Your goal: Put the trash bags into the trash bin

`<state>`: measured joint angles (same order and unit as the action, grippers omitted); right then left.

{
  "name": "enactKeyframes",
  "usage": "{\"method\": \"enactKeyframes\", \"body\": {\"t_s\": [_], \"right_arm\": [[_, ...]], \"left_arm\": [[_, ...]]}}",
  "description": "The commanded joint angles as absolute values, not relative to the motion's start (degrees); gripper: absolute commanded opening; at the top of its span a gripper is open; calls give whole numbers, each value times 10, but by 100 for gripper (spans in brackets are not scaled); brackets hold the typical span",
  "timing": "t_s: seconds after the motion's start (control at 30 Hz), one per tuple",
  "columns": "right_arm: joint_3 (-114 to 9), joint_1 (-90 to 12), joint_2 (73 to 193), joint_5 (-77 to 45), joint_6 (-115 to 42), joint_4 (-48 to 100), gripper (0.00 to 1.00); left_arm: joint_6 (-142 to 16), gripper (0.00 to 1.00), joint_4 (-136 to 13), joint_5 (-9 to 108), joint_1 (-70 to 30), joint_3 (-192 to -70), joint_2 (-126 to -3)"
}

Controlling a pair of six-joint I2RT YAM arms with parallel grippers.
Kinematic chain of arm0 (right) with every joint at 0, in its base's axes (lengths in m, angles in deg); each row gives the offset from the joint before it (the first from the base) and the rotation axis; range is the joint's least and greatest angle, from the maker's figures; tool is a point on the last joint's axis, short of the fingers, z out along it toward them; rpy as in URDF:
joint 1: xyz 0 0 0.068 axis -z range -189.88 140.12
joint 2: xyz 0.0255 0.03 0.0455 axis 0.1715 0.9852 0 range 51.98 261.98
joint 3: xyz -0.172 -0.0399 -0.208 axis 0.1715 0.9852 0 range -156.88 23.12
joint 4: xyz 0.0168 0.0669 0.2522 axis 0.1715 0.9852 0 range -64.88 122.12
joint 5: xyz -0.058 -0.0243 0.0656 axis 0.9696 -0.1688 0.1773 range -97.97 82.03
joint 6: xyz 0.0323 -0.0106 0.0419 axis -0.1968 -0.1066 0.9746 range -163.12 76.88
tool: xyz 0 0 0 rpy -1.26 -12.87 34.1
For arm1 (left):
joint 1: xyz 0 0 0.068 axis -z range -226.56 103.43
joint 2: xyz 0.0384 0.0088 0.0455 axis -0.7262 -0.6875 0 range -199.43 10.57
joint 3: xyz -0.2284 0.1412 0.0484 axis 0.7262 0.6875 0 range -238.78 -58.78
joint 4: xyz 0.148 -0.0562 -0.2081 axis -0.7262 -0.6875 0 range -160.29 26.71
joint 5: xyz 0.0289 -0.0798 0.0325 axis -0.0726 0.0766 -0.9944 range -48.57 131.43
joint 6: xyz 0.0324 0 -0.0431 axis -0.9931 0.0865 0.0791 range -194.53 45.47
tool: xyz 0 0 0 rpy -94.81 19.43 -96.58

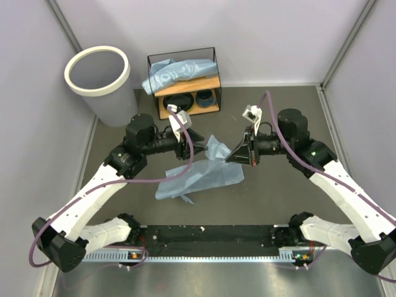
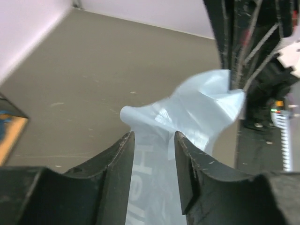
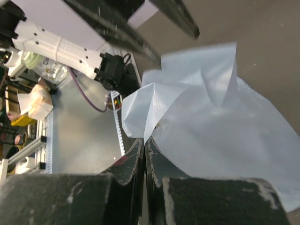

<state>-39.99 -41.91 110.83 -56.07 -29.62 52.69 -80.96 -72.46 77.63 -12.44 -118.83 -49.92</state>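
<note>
A light-blue trash bag lies crumpled on the grey floor between my arms, one end lifted. My right gripper is shut on a fold of that bag, and in the right wrist view the film comes out right at its closed tips. My left gripper is at the bag's raised end. Its jaws stand apart with the lettered film just beyond their tips. A second trash bag lies on top of the shelf. The trash bin stands upright at the back left.
The black-wire wooden shelf stands at the back centre, holding a dark bowl and a dark cup. Pale walls close in on both sides. The arms' base rail runs along the near edge.
</note>
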Motion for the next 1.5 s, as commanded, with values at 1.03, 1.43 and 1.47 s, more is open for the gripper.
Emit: {"method": "enactKeyframes", "body": {"t_s": [1.03,1.43,1.47], "right_arm": [[-397,-413,1086,-603,-220,409,0],[-394,-414,1081,-599,-217,397,0],[-394,-414,1081,-601,-215,395,0]], "left_arm": [[-608,49,-645,865,-80,-1118,-524],[-550,47,-607,879,-60,-1097,-533],[-554,45,-610,876,-58,-1098,-538]]}}
